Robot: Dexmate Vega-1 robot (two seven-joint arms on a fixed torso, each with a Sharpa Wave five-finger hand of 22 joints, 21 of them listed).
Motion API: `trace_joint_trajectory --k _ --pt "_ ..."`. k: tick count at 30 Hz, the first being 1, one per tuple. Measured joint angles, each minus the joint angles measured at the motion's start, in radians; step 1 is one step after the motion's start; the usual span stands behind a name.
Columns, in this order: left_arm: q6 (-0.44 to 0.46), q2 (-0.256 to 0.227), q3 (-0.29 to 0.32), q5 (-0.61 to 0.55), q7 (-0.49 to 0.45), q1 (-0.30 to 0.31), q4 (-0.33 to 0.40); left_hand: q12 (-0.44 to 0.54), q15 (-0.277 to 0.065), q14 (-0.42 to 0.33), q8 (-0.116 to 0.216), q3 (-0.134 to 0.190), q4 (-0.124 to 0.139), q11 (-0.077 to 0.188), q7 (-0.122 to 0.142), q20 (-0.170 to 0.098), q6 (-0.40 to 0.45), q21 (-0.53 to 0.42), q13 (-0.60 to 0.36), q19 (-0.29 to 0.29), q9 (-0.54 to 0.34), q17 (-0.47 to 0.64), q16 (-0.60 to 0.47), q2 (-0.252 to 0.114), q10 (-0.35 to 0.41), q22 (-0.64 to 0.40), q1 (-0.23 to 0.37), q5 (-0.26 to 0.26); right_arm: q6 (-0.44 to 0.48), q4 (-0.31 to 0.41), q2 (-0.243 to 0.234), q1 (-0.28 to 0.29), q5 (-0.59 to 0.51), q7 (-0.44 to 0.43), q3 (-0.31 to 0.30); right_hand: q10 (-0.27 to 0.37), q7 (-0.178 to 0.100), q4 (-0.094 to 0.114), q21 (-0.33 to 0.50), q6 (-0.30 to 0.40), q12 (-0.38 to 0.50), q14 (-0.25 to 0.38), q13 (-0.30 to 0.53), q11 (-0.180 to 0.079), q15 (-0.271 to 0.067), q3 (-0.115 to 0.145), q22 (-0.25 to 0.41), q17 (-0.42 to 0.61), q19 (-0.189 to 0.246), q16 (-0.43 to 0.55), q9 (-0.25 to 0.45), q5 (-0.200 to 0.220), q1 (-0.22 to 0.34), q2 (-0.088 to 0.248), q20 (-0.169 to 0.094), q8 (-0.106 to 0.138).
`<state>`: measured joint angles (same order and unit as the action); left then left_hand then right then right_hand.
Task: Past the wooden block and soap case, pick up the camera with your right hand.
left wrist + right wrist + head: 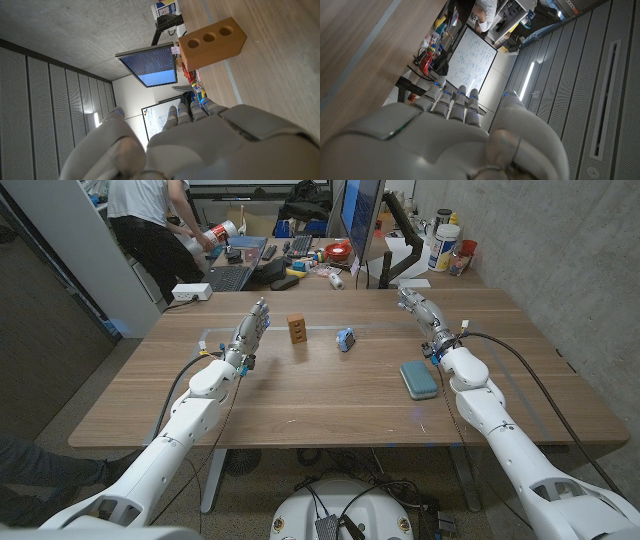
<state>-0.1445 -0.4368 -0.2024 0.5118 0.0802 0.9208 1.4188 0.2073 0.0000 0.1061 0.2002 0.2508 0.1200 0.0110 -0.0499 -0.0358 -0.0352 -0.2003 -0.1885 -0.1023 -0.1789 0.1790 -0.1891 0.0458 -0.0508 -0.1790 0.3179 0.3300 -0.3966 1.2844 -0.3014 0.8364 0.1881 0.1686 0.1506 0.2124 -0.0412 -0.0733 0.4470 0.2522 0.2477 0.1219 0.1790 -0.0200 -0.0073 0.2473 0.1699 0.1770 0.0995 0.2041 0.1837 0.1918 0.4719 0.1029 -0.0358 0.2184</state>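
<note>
Both hands empty, camera untouched.
I see the camera (345, 338) mid-worktop (330, 395), between block (296, 328) and soap case (419, 378); right hand (421, 310) and left hand (252, 328) hold nothing, fingers extended.

The wooden table (300, 395) stands on a grey floor (70, 395), beside a bare concrete wall (560, 250) on the right. Behind the table there is a cluttered desk (300, 265) with a monitor (362, 215) on a stand, a keyboard (230, 277) and many small items. A person (150, 225) in a white top and dark trousers stands at that desk. In the wrist views, a whiteboard (470, 62) hangs on a wall, grey ribbed panels (45, 110) cover another surface, and long strip lights (526, 80) are on.
</note>
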Motion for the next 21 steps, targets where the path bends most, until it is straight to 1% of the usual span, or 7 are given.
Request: trace_joint_trajectory --k 1,3,7,10,12,16,21 --pt "0.000 0.000 0.000 0.000 0.001 0.000 0.000 0.000 0.000 0.000 0.000 0.000 0.000 -0.002 0.000 0.000 0.000 0.000 0.000 0.000 0.000 0.000 0.000 0.000 0.002 0.000 0.000 0.000 0.000 -0.001 0.000 -0.002 0.000 0.000 0.002 0.000 0.000 0.000 0.000 0.000 0.000 0.004 0.000 0.000 0.004 0.000 0.000 0.000 0.000 0.000 0.000 0.000 0.000 0.000 0.000 0.000" --pt "0.000 0.000 -0.001 0.000 0.003 -0.001 -0.001 0.000 0.000 0.000 0.000 0.000 0.000 -0.004 0.000 0.000 0.000 0.000 0.000 0.000 0.000 0.000 0.000 0.000 0.004 0.000 0.000 0.000 -0.011 -0.004 0.000 -0.005 -0.011 -0.001 0.005 -0.003 -0.001 -0.004 0.000 -0.001 -0.004 0.009 0.000 -0.002 0.002 0.004 0.000 0.000 0.000 0.000 0.000 0.000 0.001 -0.001 0.000 0.000" --pt "0.000 0.001 -0.002 -0.001 0.006 -0.005 -0.004 0.000 0.000 0.000 0.000 0.000 0.000 -0.004 0.000 0.000 0.000 0.000 0.001 0.000 0.000 0.000 0.000 0.000 0.004 0.000 0.000 0.000 -0.023 -0.005 -0.003 -0.010 -0.024 -0.002 0.012 -0.005 -0.004 -0.004 -0.002 -0.004 -0.004 0.011 0.000 -0.005 0.000 0.004 0.000 0.000 0.000 0.000 0.000 0.000 0.004 -0.004 0.000 0.000" --pt "0.000 0.002 -0.002 -0.001 0.010 -0.007 -0.007 0.000 0.000 0.000 0.000 0.000 0.000 -0.004 -0.003 0.000 0.003 0.000 0.003 0.000 0.000 0.000 0.000 0.000 0.004 0.000 0.000 0.000 -0.031 -0.005 -0.006 -0.015 -0.034 -0.002 0.018 -0.005 -0.004 -0.004 -0.008 -0.004 -0.004 0.011 0.000 -0.005 0.000 0.004 0.000 0.000 0.003 0.000 0.000 0.000 0.004 -0.004 -0.003 0.000" --pt "-0.001 0.002 -0.002 -0.001 0.011 -0.009 -0.008 0.000 0.000 0.000 0.000 0.000 0.000 -0.004 -0.003 0.000 0.003 0.000 0.003 0.000 0.000 0.000 0.000 0.000 0.004 0.000 0.000 0.000 -0.035 -0.005 -0.008 -0.017 -0.041 -0.002 0.021 -0.005 -0.004 -0.008 -0.008 -0.004 -0.004 0.011 0.000 -0.005 0.000 0.000 0.000 0.002 0.003 0.000 0.000 0.000 0.007 -0.007 -0.003 0.000" --pt "-0.002 0.002 -0.004 -0.001 0.014 -0.012 -0.011 0.000 0.000 0.000 0.000 0.000 0.000 -0.004 0.002 0.000 0.009 0.000 0.003 0.000 0.000 0.000 0.000 0.000 0.004 0.000 0.000 0.000 -0.043 -0.005 -0.014 -0.022 -0.060 -0.004 0.028 -0.005 -0.006 -0.008 -0.008 -0.002 -0.008 0.011 0.000 -0.005 0.000 0.000 0.000 0.002 0.007 0.000 0.000 0.000 0.008 -0.008 0.000 0.000" --pt "-0.004 0.003 -0.005 -0.001 0.019 -0.017 -0.016 0.000 0.000 0.000 0.000 -0.004 -0.004 -0.004 0.002 0.000 0.009 0.000 0.003 0.000 0.000 0.000 0.000 0.000 0.004 0.000 0.000 0.000 -0.048 -0.005 -0.024 -0.031 -0.079 -0.005 0.039 -0.005 -0.011 -0.012 -0.008 0.003 -0.008 0.011 0.000 -0.005 0.000 0.004 0.000 0.002 0.007 0.000 0.000 0.000 0.008 -0.008 0.000 0.000"
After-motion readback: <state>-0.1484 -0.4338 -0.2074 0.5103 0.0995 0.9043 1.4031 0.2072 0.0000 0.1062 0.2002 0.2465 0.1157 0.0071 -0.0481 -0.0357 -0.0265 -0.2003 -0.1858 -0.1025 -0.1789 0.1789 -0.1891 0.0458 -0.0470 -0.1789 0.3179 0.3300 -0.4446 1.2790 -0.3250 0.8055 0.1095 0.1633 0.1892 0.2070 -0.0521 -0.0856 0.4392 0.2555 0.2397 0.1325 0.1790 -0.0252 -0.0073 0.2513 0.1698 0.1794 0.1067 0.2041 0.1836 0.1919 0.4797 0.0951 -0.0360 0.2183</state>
